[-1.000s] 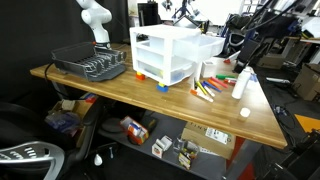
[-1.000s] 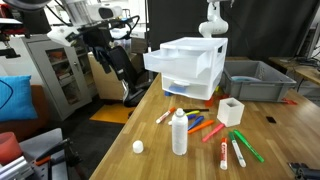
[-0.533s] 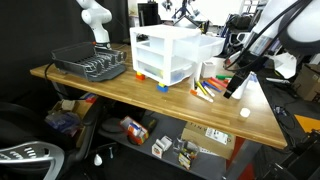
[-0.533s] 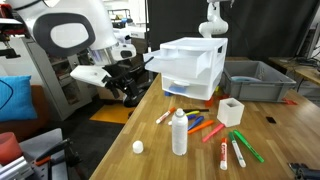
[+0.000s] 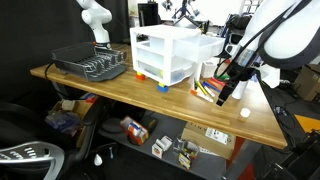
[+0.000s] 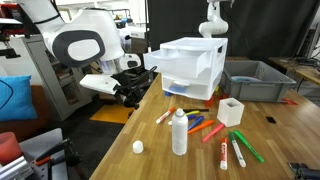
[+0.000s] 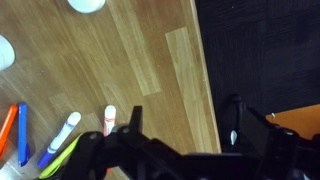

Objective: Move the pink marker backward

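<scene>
Wooden desk [image 7: 150, 60] now sits below me: I have swung in over its edge, pincer [image 7: 183, 113] wide open and empty, the pink marker [image 7: 109, 121] lying just ahead, ungripped.

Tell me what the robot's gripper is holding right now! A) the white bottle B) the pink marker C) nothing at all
C: in the wrist view the gripper is open with nothing between its fingers, and the pink marker lies on the table.
</scene>
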